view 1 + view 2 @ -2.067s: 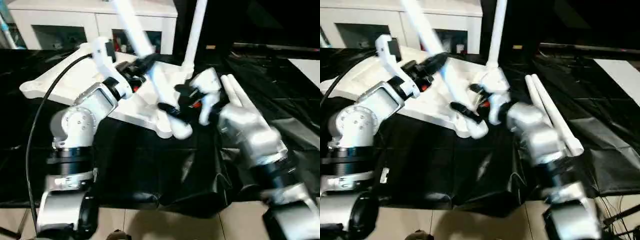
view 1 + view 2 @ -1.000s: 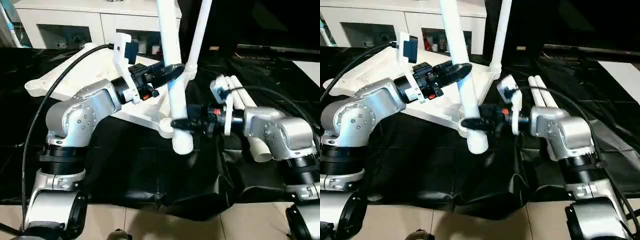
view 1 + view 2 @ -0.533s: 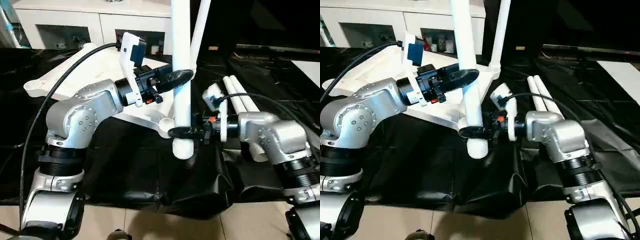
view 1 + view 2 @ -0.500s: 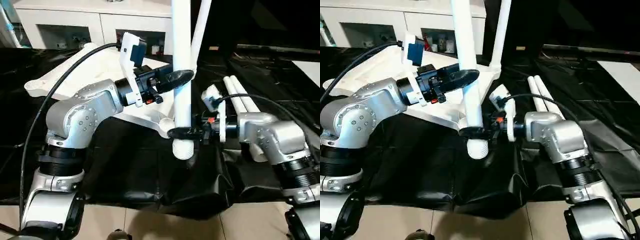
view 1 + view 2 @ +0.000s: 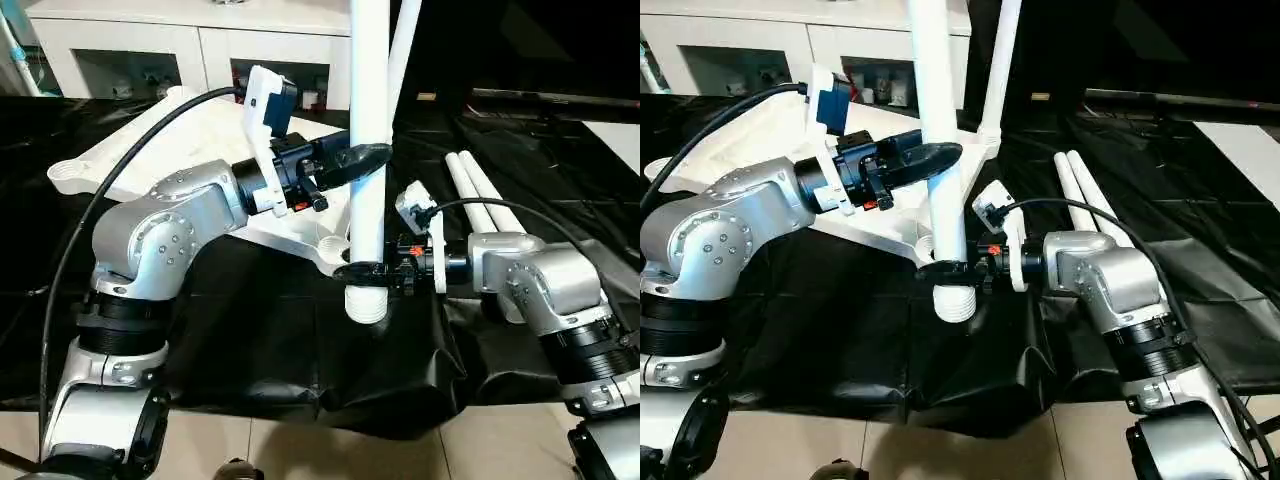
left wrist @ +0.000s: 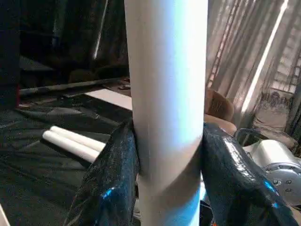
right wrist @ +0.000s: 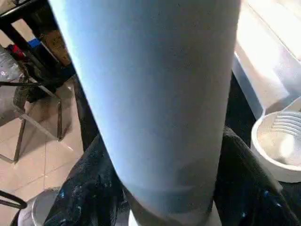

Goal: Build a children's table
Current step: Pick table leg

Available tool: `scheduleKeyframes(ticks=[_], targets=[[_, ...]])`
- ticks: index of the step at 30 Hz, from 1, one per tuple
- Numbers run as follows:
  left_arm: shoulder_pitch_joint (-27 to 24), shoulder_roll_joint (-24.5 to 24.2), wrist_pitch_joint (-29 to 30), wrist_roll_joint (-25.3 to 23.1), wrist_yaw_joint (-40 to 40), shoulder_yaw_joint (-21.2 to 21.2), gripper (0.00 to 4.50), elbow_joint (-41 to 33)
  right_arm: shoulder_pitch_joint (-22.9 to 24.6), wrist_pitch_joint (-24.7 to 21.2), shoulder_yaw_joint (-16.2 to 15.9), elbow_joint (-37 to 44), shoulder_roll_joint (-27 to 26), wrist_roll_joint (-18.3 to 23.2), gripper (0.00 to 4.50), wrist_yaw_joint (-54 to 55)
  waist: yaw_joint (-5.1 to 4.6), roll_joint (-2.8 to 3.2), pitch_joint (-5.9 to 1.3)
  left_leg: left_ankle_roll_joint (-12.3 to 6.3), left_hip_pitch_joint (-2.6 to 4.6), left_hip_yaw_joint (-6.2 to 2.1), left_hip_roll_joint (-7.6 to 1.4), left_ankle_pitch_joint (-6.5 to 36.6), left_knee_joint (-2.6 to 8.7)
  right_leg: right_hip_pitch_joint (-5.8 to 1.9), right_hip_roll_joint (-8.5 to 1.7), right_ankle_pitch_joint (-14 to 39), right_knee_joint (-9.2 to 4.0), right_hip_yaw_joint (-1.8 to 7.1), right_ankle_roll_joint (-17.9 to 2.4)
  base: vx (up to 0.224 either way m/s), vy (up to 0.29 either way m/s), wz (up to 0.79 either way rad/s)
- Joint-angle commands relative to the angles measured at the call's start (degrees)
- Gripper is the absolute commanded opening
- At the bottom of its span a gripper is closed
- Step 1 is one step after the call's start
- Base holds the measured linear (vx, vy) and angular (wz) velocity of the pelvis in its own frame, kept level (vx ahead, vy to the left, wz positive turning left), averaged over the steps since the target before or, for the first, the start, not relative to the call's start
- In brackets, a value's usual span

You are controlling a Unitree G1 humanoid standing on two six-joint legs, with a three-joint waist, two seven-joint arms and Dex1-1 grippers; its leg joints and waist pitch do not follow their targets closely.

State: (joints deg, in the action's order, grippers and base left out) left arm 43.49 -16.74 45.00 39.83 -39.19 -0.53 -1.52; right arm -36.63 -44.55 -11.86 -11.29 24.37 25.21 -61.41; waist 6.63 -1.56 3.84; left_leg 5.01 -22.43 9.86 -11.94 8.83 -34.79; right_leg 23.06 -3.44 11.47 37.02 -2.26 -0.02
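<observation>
So both my arms are reaching in toward the middle, silver forearms roughly level and black fingers pointing at each other from opposite sides. My left gripper is the higher one, its two fingers pressed flat on either side of the upright leg, so that's a solid clamp. My right gripper sits lower, near the leg's bottom end, fingers wrapped close around both sides, though I can't tell if they're actually squeezing.
</observation>
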Motion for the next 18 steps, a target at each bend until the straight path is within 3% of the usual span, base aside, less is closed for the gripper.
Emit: scheduleKeyframes(ticks=[1,5,6,9,11,12,15,18], targets=[[0.6,0.2,-0.1,0.2,-0.6,-0.1,1.72,-1.4,0.4,-0.3,0.1,-0.4,0.1,-0.1,2.05,0.6,0.17,-0.1,-4.78,0.57,1.05,0.04,-0.62,7.8,3.44,-3.31,-3.35,3.8,-3.96,1.92,-11.8,0.0,0.0,0.0],[0.6,0.2,-0.6,-0.3,-0.2,0.0,1.72,-1.1,0.6,0.1,0.4,-0.3,-0.4,-0.2,2.03,1.0,0.18,-0.04,-4.8,0.45,1.05,0.04,-0.63,7.6,3.42,-3.29,-3.35,3.2,-3.91,1.92,-12.0,0.0,0.0,0.0],[0.9,0.7,0.3,0.6,0.4,0.9,2.28,-0.4,0.6,0.4,0.7,-0.3,-0.6,-0.3,2.02,1.2,0.2,0.02,-4.79,0.49,1.09,0.02,-0.63,7.8,3.44,-3.28,-3.33,3.4,-3.92,1.9,-12.1,0.0,0.0,0.0],[1.3,1.3,1.2,1.7,1.1,2.0,2.43,0.4,0.7,1.1,1.4,-0.4,-1.1,-0.2,1.99,2.0,0.24,0.15,-4.8,0.66,1.07,0.02,-0.6,7.9,3.42,-3.3,-3.35,3.1,-3.89,1.91,-12.2,0.0,0.0,0.0],[1.7,2.8,1.2,3.2,2.6,4.1,2.51,1.3,0.7,1.6,3.1,-0.6,-2.1,0.3,1.97,3.5,0.17,-0.06,-4.76,0.8,0.98,0.11,-0.48,8.1,3.38,-3.34,-3.37,3.4,-3.96,1.95,-12.3,0.0,0.0,0.0],[2.1,4.3,0.0,4.8,3.5,6.5,2.78,2.5,0.8,1.6,4.8,-0.6,-3.1,1.2,1.93,4.7,0.31,0.15,-4.86,0.69,1.02,0.01,-0.49,7.8,3.36,-3.37,-3.41,3.0,-3.9,1.89,-12.6,0.0,0.0,0.0],[2.6,6.9,-3.6,7.8,4.7,11.1,2.97,4.9,1.2,1.5,7.4,-0.1,-4.4,3.0,1.89,6.1,0.43,0.11,-4.87,0.46,0.98,0.1,-0.37,8.0,3.33,-3.43,-3.34,2.6,-4.09,1.91,-13.0,0.0,0.0,0.0],[2.9,8.5,-6.1,9.8,4.7,13.8,3.18,6.0,1.5,1.6,8.6,0.3,-5.0,3.9,1.88,6.7,0.42,0.02,-4.93,0.24,0.97,-0.01,-0.43,8.0,3.36,-3.57,-3.33,1.6,-4.0,1.82,-13.2,0.0,0.0,0.0]])
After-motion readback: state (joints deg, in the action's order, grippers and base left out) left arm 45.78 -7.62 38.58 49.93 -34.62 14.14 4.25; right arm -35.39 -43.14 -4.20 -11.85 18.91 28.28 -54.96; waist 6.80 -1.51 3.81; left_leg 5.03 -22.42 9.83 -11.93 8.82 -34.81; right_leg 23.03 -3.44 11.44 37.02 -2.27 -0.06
